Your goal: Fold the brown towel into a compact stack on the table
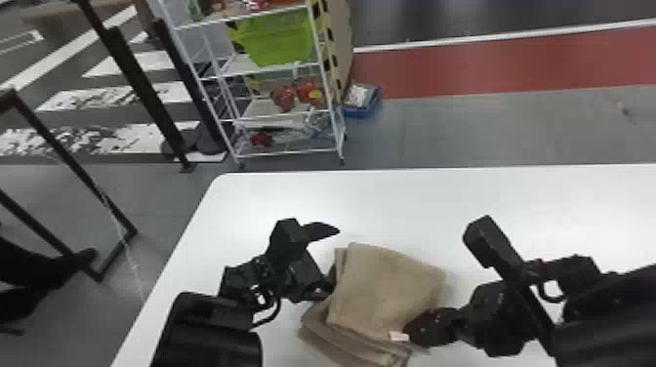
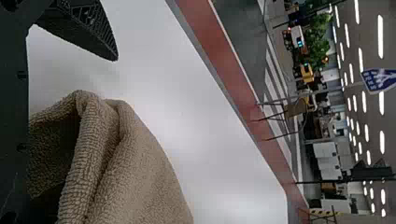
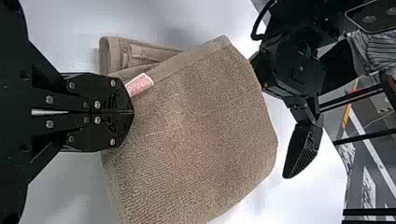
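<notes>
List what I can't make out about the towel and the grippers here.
- Layers beneath the brown towel's top one: covered by it, head view.
- Left gripper's second fingertip: behind cloth, left wrist view.
- Cloth between the right gripper's fingers: masked by the shut fingers, right wrist view.
- Label's print: too small, right wrist view.

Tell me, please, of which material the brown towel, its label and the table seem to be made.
Brown towel: matte terry cloth, probably cotton; small loops cover it.
Label: thin fabric tape, perhaps; flat, pale, with reddish print.
Table: smooth white laminate or plastic, perhaps; it shows a soft sheen.
</notes>
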### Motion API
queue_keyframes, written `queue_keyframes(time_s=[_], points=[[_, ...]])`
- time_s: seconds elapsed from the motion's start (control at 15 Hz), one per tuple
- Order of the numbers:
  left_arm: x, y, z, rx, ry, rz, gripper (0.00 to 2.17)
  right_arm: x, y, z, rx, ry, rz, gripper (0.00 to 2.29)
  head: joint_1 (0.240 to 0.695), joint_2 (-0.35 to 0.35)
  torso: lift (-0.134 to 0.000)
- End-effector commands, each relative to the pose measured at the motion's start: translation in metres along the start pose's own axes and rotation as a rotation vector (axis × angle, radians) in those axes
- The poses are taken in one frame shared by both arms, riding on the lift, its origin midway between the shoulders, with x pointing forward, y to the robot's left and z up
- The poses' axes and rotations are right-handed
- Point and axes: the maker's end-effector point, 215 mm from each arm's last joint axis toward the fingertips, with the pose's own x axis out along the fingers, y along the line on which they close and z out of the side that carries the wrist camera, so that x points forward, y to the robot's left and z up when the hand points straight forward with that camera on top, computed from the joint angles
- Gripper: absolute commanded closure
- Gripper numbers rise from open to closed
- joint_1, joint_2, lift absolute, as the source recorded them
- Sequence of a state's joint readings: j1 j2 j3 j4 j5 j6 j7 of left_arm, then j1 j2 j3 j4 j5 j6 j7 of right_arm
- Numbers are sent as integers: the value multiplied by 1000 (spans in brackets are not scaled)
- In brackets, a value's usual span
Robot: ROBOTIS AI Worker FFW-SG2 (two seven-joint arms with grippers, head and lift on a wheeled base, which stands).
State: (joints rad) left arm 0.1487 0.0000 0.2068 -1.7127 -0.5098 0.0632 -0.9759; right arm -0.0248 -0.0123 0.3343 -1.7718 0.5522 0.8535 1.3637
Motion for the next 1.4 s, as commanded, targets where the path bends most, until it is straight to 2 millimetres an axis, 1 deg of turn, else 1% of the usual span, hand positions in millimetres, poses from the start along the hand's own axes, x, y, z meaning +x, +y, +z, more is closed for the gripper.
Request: queue_keyframes(time_s=[0.0, 0.13, 0.33, 0.47, 0.67, 0.87, 0.93, 1.0, 1.13, 1.33], points=[[-2, -4, 5, 106, 16, -25, 80, 2, 0, -2, -1, 5, 5, 1396, 695, 279, -119], [-6, 1, 2, 157, 47, -19, 80, 1, 0, -2, -3, 7, 4, 1399, 695, 277, -119], [-14, 17, -10, 235, 141, 1, 80, 1, 0, -3, -2, 10, 2, 1396, 695, 285, -119], [-21, 31, -11, 250, 163, 27, 80, 1, 0, -3, -6, 13, 1, 1399, 695, 302, -119], [-32, 57, -16, 256, 197, 78, 80, 1, 0, -2, -5, 10, 1, 1396, 695, 321, -119], [-41, 72, -25, 230, 222, 113, 80, 0, 4, 3, 14, -15, 19, 1396, 695, 348, -119], [-45, 80, -30, 204, 236, 135, 80, -1, 6, 6, 15, -26, 24, 1396, 695, 350, -119], [-49, 85, -36, 179, 249, 150, 80, -1, 9, 11, 15, -38, 34, 1396, 695, 350, -119], [-56, 99, -41, 143, 262, 185, 80, -2, 19, 20, 32, -68, 60, 1396, 695, 350, -119], [-70, 118, -57, 69, 299, 254, 80, 2, 30, 24, 31, -71, 80, 1396, 695, 350, -119]])
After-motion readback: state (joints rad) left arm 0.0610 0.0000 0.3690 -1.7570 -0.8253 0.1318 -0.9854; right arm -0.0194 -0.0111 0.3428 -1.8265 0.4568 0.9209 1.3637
